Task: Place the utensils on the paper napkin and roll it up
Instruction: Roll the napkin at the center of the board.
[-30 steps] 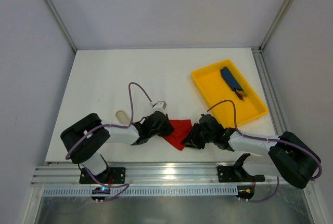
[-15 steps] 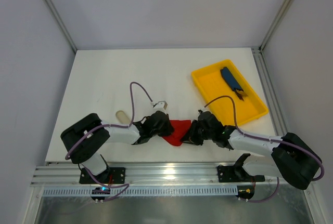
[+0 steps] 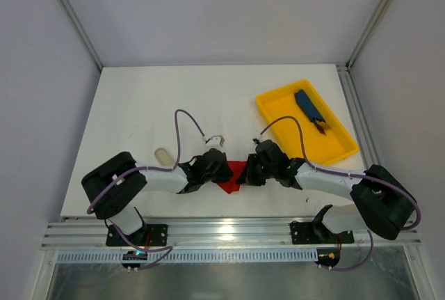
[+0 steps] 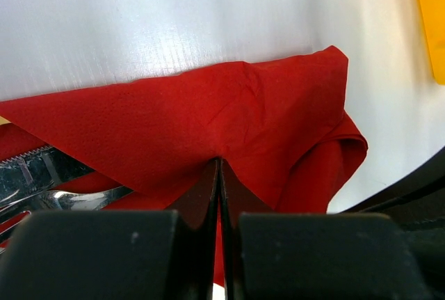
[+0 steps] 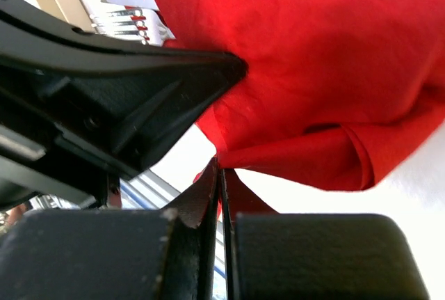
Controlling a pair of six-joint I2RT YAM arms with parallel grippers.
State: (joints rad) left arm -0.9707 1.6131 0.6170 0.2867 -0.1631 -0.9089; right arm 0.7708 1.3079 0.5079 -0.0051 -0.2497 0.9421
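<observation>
Found open table (image 3: pixel 174 91) across upper left. Blocked right by yellow tray (image 3: pixel 335 137), lower left by beige sleeve (image 3: pixel 163 154), lower centre by left gripper (image 3: pixel 221 171) and right gripper (image 3: pixel 244 173) clamped on red napkin (image 3: pixel 233 177).

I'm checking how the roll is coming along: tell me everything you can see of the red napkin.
The paper napkin is a thin, bright red, finely textured sheet, creased and folded over on the white table between the two arms. The left gripper and right gripper are both shut on its folds. Shiny utensils peek out from under one edge.
</observation>
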